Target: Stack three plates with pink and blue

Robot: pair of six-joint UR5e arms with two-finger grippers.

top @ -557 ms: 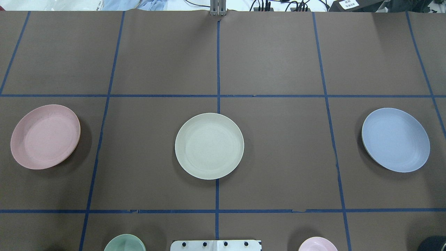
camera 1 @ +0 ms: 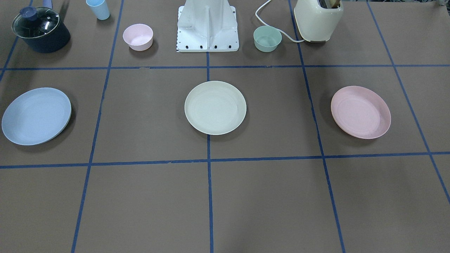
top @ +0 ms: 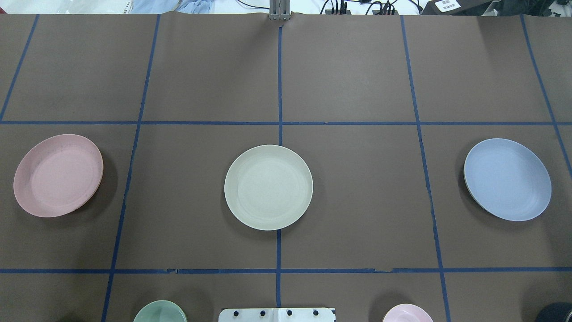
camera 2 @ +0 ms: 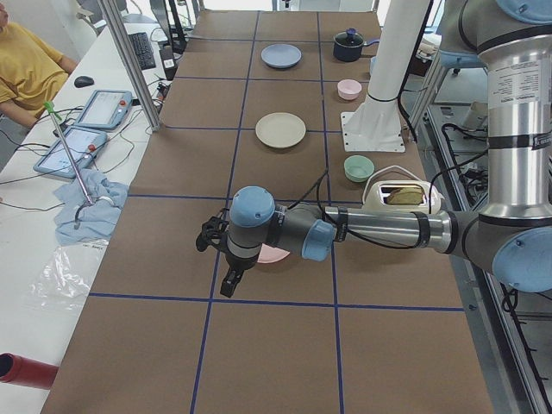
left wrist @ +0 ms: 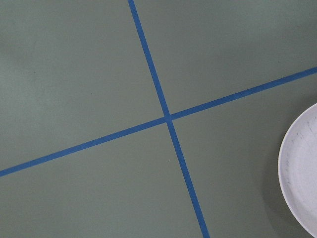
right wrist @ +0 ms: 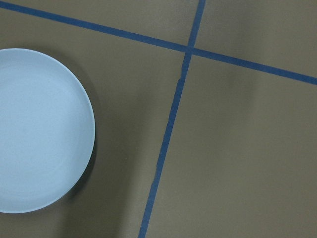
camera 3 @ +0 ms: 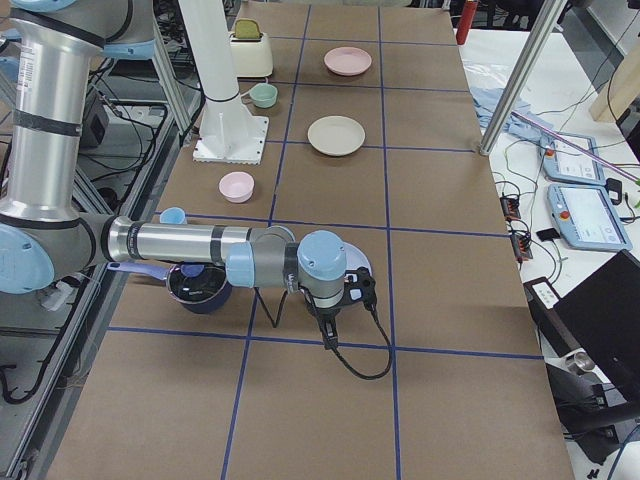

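Pink plate (top: 58, 175) lay well left of the cream plate (top: 268, 187), and the blue plate (top: 507, 179) lay well right of it. Open tabletop (top: 357, 201) separated all rims. Only the side views showed the left tool (camera 2: 229, 280) by the pink plate and the right tool (camera 3: 329, 332) by the blue; whether either was apart or together could not be told. All three plates lay as in the earlier frame.

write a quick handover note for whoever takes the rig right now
Left hand: hangs above the table by the pink plate; open or shut cannot be told.
Right hand: hangs by the blue plate; also cannot be told.
Cream plate: lies between them; all three are flat and apart in a row.
Done: nothing stacked.
Left: bring pink and blue together with the cream into one stack.
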